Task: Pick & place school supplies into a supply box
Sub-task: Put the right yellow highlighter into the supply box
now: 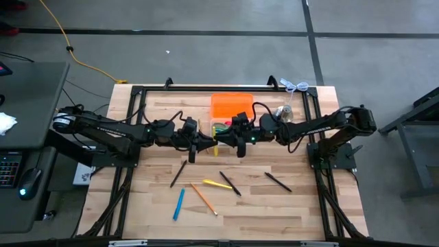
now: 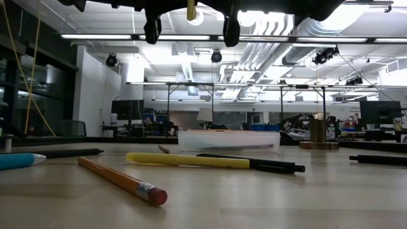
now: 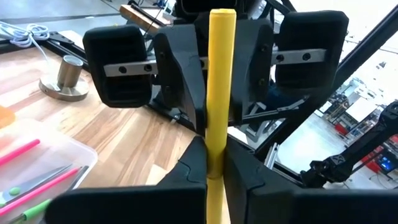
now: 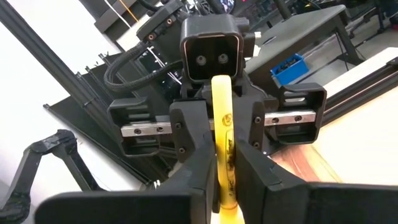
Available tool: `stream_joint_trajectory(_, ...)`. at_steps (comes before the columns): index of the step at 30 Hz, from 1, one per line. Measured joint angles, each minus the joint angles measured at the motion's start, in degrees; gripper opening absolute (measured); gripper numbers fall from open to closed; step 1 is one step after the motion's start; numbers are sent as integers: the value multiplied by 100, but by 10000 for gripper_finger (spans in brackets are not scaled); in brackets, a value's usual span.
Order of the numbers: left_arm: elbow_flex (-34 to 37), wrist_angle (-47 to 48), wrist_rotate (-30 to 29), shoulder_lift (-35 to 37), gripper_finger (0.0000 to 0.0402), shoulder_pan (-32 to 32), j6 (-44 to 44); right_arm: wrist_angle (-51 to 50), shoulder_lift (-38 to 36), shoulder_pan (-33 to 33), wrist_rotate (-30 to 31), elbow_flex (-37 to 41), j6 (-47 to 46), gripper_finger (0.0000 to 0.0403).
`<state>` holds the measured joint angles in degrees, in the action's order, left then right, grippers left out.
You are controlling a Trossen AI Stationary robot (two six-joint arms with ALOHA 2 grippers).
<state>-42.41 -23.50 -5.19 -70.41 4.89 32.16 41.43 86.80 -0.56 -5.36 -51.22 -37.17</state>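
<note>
While both grippers meet, fingers (image 3: 193,168) clamp one yellow pen (image 3: 220,93) — near its middle.

yellow marker (image 3: 221,93), orange lid (image 1: 232,105), blue pen (image 1: 179,203), pale wood table (image 1: 288,206).

The high view looks straight down over the whole light wooden table (image 1: 226,206). The low view sits at tabletop level, facing the room. Each wrist view looks close past its own fingers at the slim yellow marker (image 3: 221,93) between them, which both share.

Six loose pens (image 1: 221,184), one box (image 1: 220,128)
</note>
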Motion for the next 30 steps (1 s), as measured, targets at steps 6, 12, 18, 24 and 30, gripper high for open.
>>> stream_joint_trajectory(6, 0, 177, 48, 2, 47, 0, 4, -13, 0, 95, -214, 0, 2, 41)
stream_joint_trajectory(12, 4, 415, 211, 2, 52, 0, 88, -145, 0, 97, -265, -4, 7, 43)
stream_joint_trajectory(18, 11, 644, 427, 2, 47, -1, 126, -280, -2, 216, -474, -12, 11, 44)
stream_joint_trajectory(24, 20, 988, 459, 148, 51, -2, 170, -267, -22, 458, -835, -20, -22, 44)
stream_joint_trajectory(30, 22, 1400, 401, 444, 47, -2, 169, -328, -24, 762, -1128, -22, -26, 44)
